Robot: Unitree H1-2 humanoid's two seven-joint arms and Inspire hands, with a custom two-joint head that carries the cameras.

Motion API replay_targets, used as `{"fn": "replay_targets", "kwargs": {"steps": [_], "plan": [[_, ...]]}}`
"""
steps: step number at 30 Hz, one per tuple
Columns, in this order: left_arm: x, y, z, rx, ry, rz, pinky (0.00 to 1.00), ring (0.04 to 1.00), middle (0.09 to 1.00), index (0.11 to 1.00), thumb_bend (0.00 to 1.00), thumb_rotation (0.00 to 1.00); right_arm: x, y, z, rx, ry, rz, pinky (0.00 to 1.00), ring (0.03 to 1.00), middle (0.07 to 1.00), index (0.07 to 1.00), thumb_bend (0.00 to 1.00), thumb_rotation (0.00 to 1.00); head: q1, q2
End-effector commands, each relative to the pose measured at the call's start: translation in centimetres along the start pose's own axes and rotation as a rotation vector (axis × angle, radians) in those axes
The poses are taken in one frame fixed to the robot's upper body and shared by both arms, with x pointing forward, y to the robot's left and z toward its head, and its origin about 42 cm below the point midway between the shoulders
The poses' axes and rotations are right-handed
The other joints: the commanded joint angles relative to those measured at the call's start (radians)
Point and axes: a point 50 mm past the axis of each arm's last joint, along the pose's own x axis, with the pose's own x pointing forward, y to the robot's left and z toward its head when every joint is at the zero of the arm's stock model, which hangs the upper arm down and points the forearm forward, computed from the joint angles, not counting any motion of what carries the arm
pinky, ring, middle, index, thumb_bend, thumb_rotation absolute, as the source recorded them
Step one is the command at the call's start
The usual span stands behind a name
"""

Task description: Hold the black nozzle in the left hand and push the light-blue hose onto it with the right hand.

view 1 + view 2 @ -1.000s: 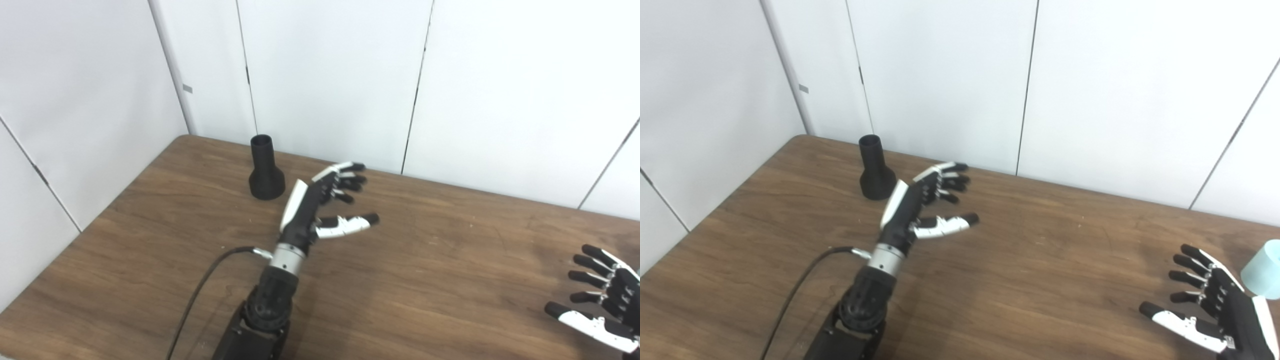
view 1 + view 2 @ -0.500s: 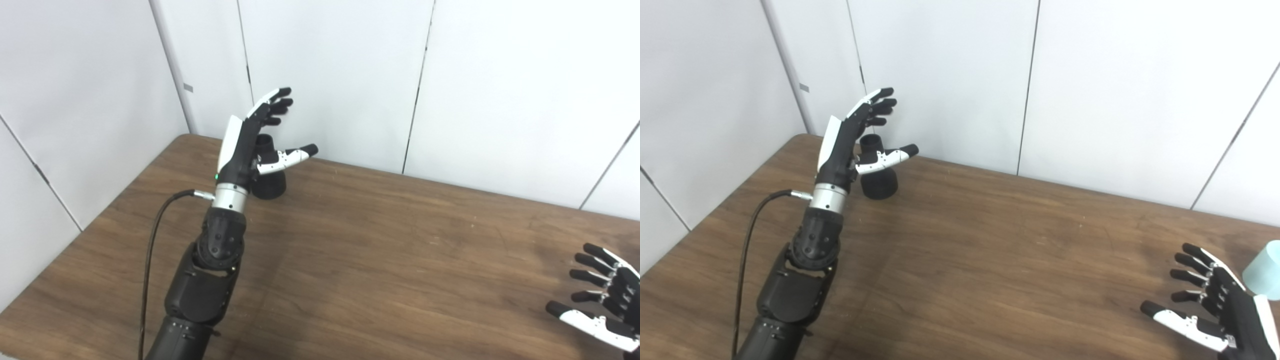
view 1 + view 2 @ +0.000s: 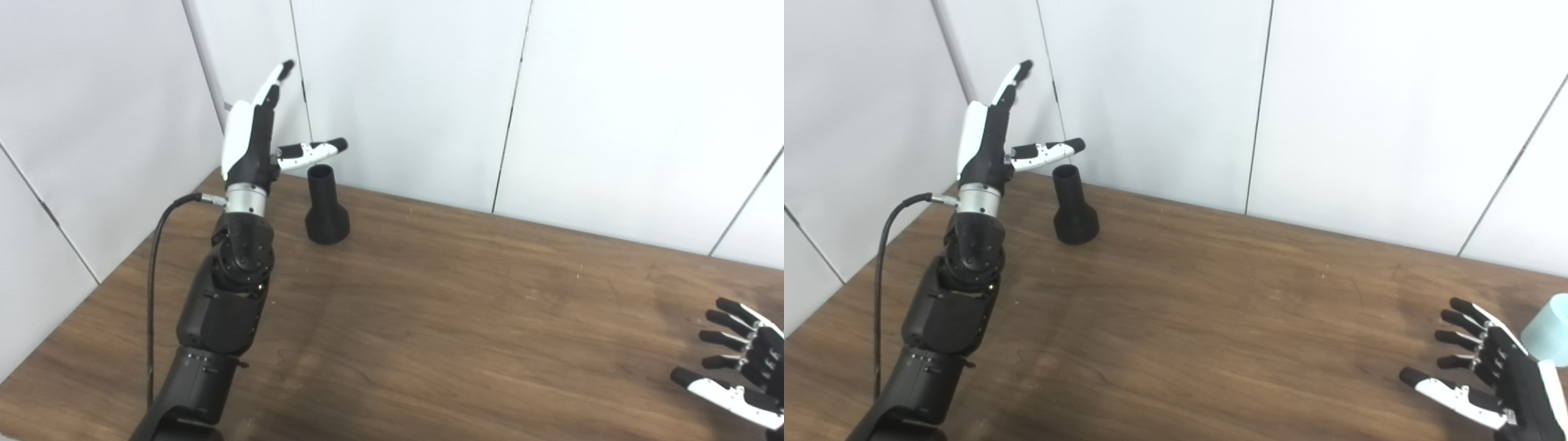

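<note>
Brown wood grain covers the tabletop [image 3: 1213, 306], seen across both head views. Nearest, at the lower right edge, the right robot hand [image 3: 1488, 380] is held just above the surface with its fingers spread and nothing in them. Just beyond it, at the right border, part of the light-blue hose [image 3: 1548, 331] is seen standing on the wood. Farther back on the left, the left robot hand [image 3: 254, 144] is raised upright, fingers extended, thumb stretched out above the black nozzle [image 3: 326, 208], not touching it. That nozzle stands upright, wide end down, near the white wall panels [image 3: 416, 92].
</note>
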Motion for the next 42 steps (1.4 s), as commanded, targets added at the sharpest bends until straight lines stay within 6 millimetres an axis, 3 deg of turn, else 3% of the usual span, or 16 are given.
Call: {"fn": "replay_targets", "kwargs": {"steps": [1, 9, 24, 30, 42], "plan": [[1.6, 1.6, 1.4, 0.044, -0.034, 0.061, 1.00, 1.000, 0.974, 0.925, 0.99, 0.28, 1.1, -0.9, 2.1, -0.022, -0.113, -0.018, 0.51, 0.693, 0.779, 0.801, 0.70, 0.00, 0.000, 0.001], [0.9, 0.6, 0.3, 0.002, 0.056, -0.027, 1.00, 1.000, 0.957, 0.928, 1.00, 0.29, 1.1, -1.0, 2.2, -0.029, -0.114, -0.021, 0.50, 0.684, 0.772, 0.794, 0.71, 0.00, -0.004, 0.010], [0.6, -0.7, -2.1, 0.097, 0.231, -0.161, 1.00, 1.000, 0.911, 0.894, 1.00, 0.37, 1.1, -0.8, 2.4, -0.021, -0.118, -0.021, 0.48, 0.675, 0.764, 0.785, 0.73, 0.00, -0.015, 0.021], [0.3, -2.4, -2.0, 0.191, 0.271, -0.188, 1.00, 0.992, 0.910, 0.880, 1.00, 0.36, 1.0, -0.6, 2.4, -0.018, -0.110, -0.021, 0.49, 0.682, 0.767, 0.790, 0.72, 0.00, -0.016, 0.025], [-0.8, -4.0, -1.6, 0.267, 0.269, -0.294, 1.00, 0.968, 0.911, 0.889, 1.00, 0.37, 0.7, -0.4, 2.6, -0.022, -0.104, -0.016, 0.50, 0.684, 0.771, 0.791, 0.72, 0.00, -0.036, 0.034]]}}
